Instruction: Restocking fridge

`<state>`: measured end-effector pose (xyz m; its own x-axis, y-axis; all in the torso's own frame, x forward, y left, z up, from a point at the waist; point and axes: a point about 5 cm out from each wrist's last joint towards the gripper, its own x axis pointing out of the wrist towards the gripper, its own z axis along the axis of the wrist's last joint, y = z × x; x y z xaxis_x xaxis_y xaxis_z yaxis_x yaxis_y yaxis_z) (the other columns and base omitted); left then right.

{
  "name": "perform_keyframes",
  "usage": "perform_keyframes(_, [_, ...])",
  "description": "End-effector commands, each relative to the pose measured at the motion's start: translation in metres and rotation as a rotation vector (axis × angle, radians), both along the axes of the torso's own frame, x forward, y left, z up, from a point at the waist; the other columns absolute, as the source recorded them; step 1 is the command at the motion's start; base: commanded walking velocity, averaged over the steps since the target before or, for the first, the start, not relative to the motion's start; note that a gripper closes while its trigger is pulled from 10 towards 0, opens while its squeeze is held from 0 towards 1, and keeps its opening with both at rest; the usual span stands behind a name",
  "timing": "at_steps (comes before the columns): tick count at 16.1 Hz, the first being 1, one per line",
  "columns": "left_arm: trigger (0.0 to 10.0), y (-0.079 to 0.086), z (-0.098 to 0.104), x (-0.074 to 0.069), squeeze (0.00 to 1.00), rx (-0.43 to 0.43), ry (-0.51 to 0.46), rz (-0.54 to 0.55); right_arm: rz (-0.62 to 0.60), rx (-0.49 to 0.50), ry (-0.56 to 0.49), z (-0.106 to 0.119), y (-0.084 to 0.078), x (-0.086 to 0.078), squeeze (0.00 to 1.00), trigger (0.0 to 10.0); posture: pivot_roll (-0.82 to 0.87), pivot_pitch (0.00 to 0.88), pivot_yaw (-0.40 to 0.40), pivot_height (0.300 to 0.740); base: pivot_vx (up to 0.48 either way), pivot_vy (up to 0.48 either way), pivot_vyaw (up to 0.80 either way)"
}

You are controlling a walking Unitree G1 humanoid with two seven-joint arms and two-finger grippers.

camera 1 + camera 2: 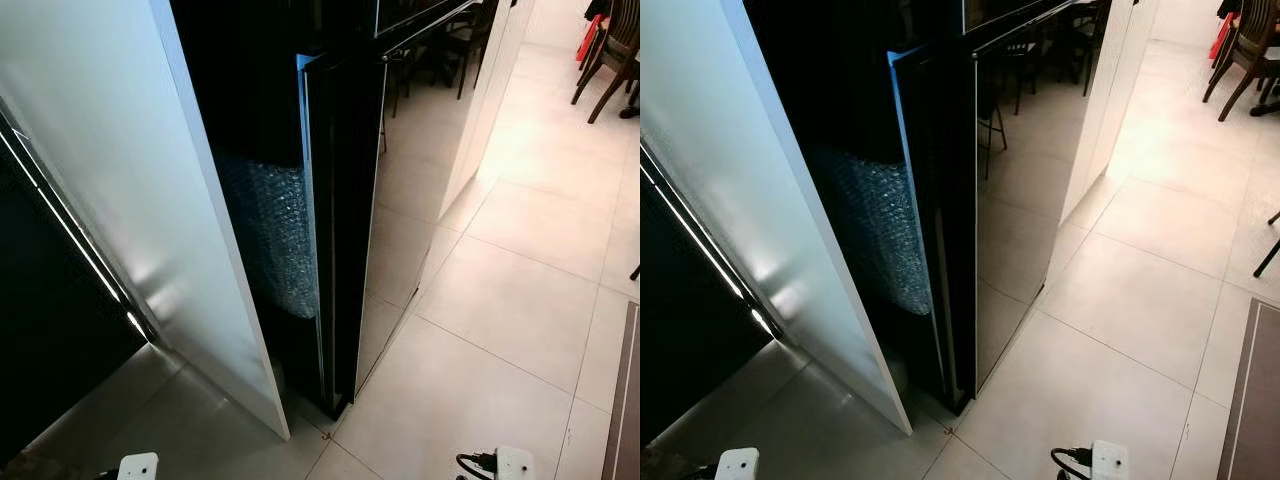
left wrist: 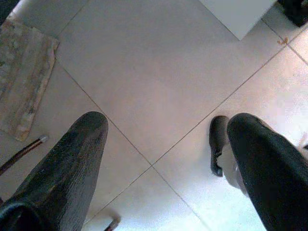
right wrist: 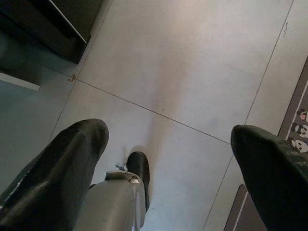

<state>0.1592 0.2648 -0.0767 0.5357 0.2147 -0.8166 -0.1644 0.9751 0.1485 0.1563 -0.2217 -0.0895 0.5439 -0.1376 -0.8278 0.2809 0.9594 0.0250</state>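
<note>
A tall black glossy fridge [image 1: 410,170] stands in front of me, its door shut and mirroring the tiled floor and chairs. A sheet of bubble wrap [image 1: 275,235] clings to its dark side. A white panel [image 1: 130,200] leans along the fridge's left. Both arms hang low. In the left wrist view my left gripper [image 2: 163,144] is open above bare floor tiles. The right wrist view has my right gripper [image 3: 168,139] open too, with nothing between its fingers.
Light floor tiles [image 1: 520,300] stretch to the right of the fridge. Wooden chairs [image 1: 610,50] stand at the far right. A dark rug edge [image 1: 1250,400] lies at the lower right. A worn mat [image 2: 24,82] lies on the floor near my left foot [image 2: 219,144].
</note>
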Motion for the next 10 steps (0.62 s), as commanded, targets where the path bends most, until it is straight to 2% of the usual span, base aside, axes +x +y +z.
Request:
perform_keyframes(1, [10.0, 0.0043, -0.0012, -0.0057, 0.00, 0.014, 0.030, -0.005, 0.004, 0.006, 0.011, -0.0016, 0.0021, -0.0027, 0.00, 10.0, -0.01, 0.000, 0.029, 0.740, 0.000, -0.296, 0.00])
perform_keyframes(5, [10.0, 0.0028, -0.0024, -0.0074, 0.00, 0.008, 0.035, -0.007, 0.000, 0.003, 0.045, -0.0040, -0.0022, -0.0101, 0.00, 10.0, 0.00, 0.000, 0.027, 0.740, 0.000, -0.309, 0.00])
perform_keyframes(10, [10.0, 0.0039, -0.0028, -0.0094, 0.00, 0.013, 0.048, -0.022, 0.020, -0.008, 0.056, -0.0048, -0.0001, -0.0110, 0.00, 10.0, -0.01, 0.000, 0.044, 0.740, 0.000, -0.314, 0.00])
